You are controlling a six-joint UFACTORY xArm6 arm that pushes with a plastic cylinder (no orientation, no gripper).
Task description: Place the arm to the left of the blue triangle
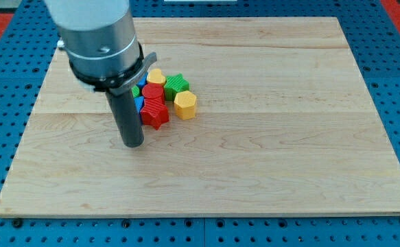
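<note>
My tip (132,144) rests on the wooden board (254,151), just to the view's left of and slightly below a tight cluster of blocks. Only a sliver of the blue triangle (139,103) shows behind the rod, at the cluster's left edge. The tip sits just left of and below it. A red star-like block (154,115) lies right beside the rod. Another red block (152,92) sits above it. A yellow heart-shaped block (156,76), a green block (176,84) and a yellow hexagon (185,104) complete the cluster. A green sliver (136,90) shows beside the rod.
The arm's grey cylindrical body (100,38) hangs over the board's upper left and hides part of the cluster. Blue perforated table (392,103) surrounds the board.
</note>
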